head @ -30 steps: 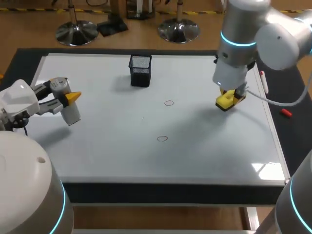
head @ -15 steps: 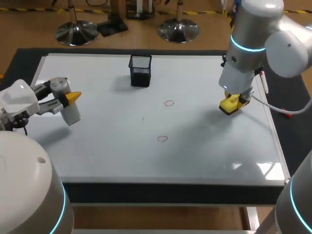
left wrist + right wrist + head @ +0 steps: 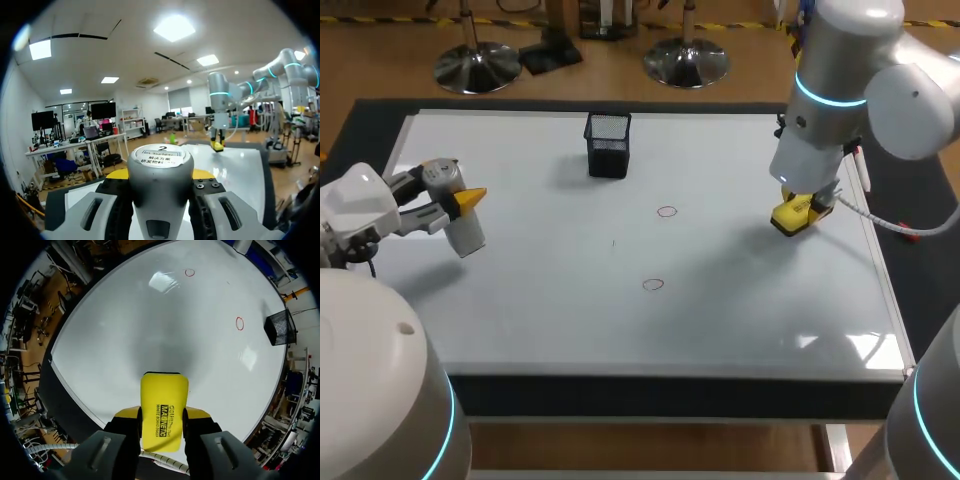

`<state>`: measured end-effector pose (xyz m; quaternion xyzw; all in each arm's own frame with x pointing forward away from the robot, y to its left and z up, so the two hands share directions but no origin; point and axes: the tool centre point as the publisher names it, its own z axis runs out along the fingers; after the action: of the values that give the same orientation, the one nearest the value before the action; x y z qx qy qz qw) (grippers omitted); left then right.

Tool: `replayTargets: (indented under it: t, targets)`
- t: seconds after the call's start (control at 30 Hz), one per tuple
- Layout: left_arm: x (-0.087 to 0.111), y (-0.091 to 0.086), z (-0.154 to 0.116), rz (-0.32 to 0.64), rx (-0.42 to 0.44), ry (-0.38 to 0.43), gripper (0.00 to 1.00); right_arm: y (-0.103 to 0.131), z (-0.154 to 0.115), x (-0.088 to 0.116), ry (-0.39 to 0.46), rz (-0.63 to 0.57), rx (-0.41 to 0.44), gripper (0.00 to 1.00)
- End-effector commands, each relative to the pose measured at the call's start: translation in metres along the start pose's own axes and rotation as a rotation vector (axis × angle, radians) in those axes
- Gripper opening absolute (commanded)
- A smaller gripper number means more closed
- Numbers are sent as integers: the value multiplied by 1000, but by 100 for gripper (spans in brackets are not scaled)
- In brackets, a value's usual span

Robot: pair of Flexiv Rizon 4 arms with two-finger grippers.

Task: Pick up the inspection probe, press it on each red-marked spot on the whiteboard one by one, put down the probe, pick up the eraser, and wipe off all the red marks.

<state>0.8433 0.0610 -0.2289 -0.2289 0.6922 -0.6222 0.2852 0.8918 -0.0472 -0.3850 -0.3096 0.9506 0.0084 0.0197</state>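
Note:
The whiteboard covers the table. Two small red circles are drawn on it, one near the middle and one nearer the front; the right wrist view shows them too. My left gripper hovers over the board's left side, shut on the grey-white inspection probe, whose round cap fills the space between the fingers. My right gripper is above the board's right part, shut on the yellow eraser, which juts out past the fingers above bare board.
A black mesh basket stands at the back middle of the board, well to the left of the right gripper. A marker pen lies along the right edge, and a small red cap on the dark mat beside it.
My right arm carried the eraser a little to the right, then held still. The left arm and probe have not moved.

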Motion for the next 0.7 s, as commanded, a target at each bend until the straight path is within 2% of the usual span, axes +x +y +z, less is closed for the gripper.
replayTargets:
  t: [0.03,0.37,0.7]
  targets:
    - [2,-3,10,7,11,22,0,-1,-1,1,1,-1,2,0]
    - [8,-21,61,28,70,118,0,-1,-1,1,1,-1,2,0]
    - [35,-35,131,26,102,297,0,-1,-1,1,1,-1,2,0]
